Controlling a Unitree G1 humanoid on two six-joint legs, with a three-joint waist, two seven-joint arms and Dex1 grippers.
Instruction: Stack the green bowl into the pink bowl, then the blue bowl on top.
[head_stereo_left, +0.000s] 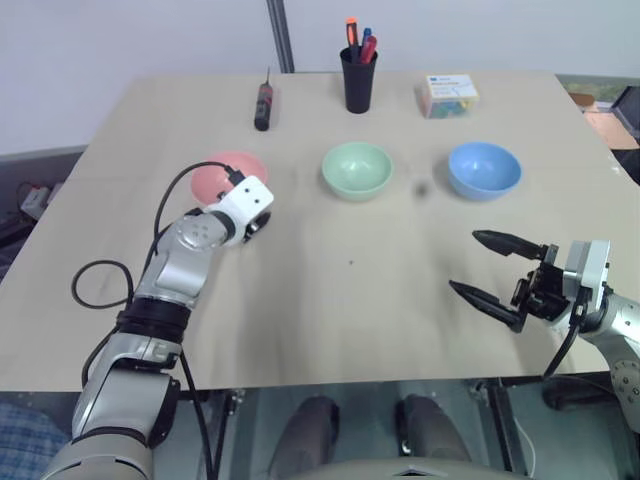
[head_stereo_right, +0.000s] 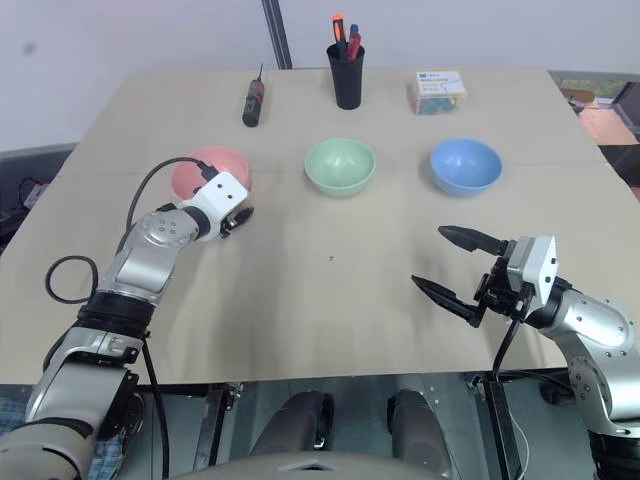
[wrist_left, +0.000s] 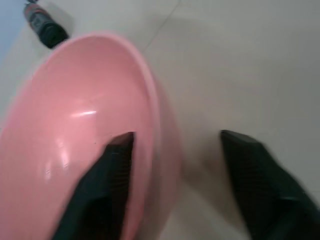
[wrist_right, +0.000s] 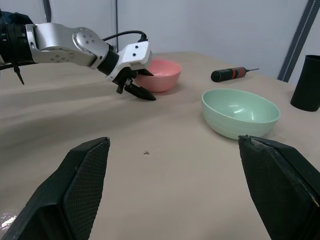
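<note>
Pink bowl (wrist_left: 85, 135) sits at the table's (head_stereo_left: 330, 310) left; the left gripper (wrist_left: 172, 150) straddles its rim, fingers apart. Green bowl (head_stereo_left: 357, 169) and blue bowl (head_stereo_left: 484, 169) stand alongside; right gripper (head_stereo_left: 487, 268) gapes empty

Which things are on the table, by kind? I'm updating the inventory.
Bowls: 3: pink bowl, green bowl, blue bowl
Screwdriver: 1
Pen cup: 1
Small box: 1
Total: 6
</note>
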